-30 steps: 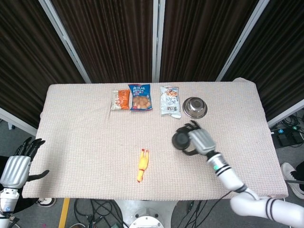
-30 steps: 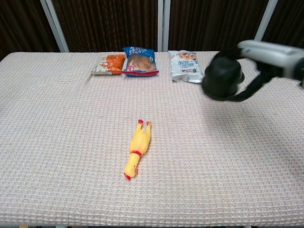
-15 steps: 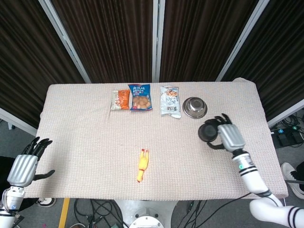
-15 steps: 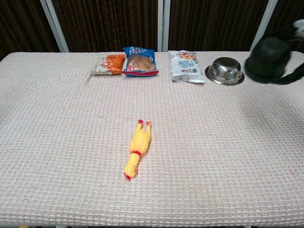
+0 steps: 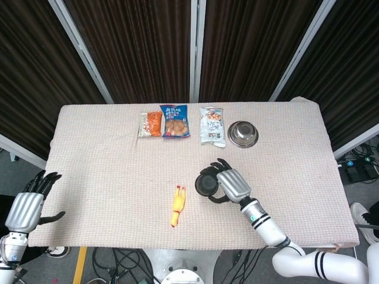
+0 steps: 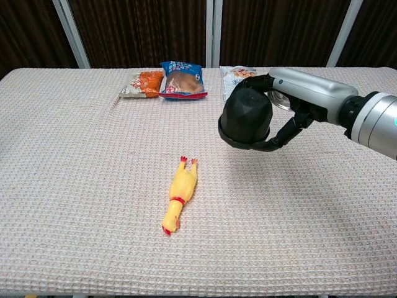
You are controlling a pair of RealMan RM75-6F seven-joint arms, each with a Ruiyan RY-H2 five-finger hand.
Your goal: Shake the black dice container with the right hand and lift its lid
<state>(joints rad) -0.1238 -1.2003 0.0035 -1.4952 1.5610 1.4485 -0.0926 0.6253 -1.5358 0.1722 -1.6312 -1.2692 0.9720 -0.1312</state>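
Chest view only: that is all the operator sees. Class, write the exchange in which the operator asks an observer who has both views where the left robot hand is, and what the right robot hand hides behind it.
Operator: I see the right robot hand gripping the black dice container above the table. Where is the left robot hand?
Observer: The left robot hand is off the table's near left corner, fingers apart, holding nothing.
Operator: What stands behind the right one?
Observer: A steel bowl, upside down, beside the silver snack packet.
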